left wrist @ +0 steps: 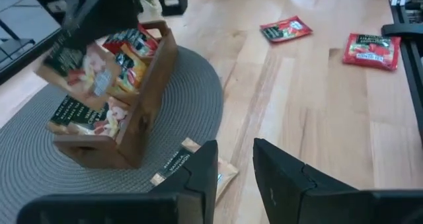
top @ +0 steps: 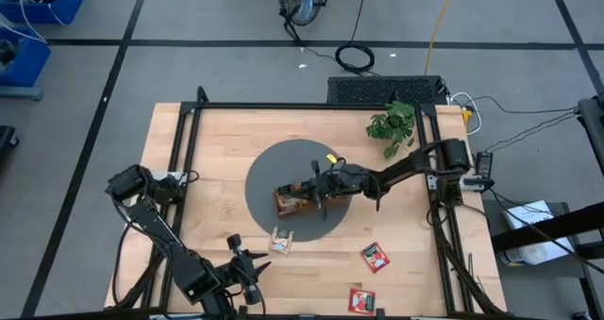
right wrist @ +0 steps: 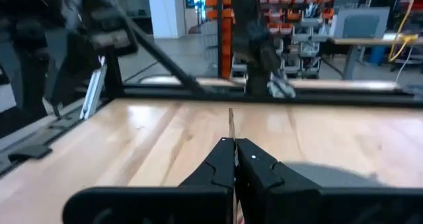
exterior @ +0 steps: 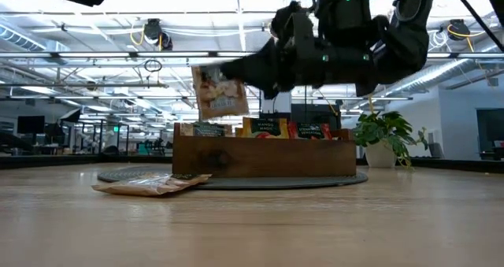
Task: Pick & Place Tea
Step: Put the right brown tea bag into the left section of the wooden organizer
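A brown wooden tray [exterior: 264, 158] with several tea packets standing in its compartments sits on a round grey mat [top: 274, 164]. Just above the tray's left end, my right gripper [exterior: 248, 68] is shut on a beige tea packet [exterior: 219, 94]. Another beige packet [top: 281, 242] lies flat on the table by the mat's near edge. My left gripper [left wrist: 236, 168] hovers partly open to the left of it, with nothing between its fingers. Two red packets [top: 375, 256] [top: 361, 301] lie flat near the front right. My right gripper pinches the beige packet's upper end [exterior: 228, 74] between its two fingers, which come in level from the table's right side. In its wrist view the packet shows edge-on [right wrist: 230, 121] between the fingertips. The packet hangs below the fingers, clear of the tray and slightly tilted.
A small potted plant [top: 392, 126] stands at the back right of the table. A black frame [top: 189, 141] runs along the table's edges. Bare wood lies between the mat and the red packets.
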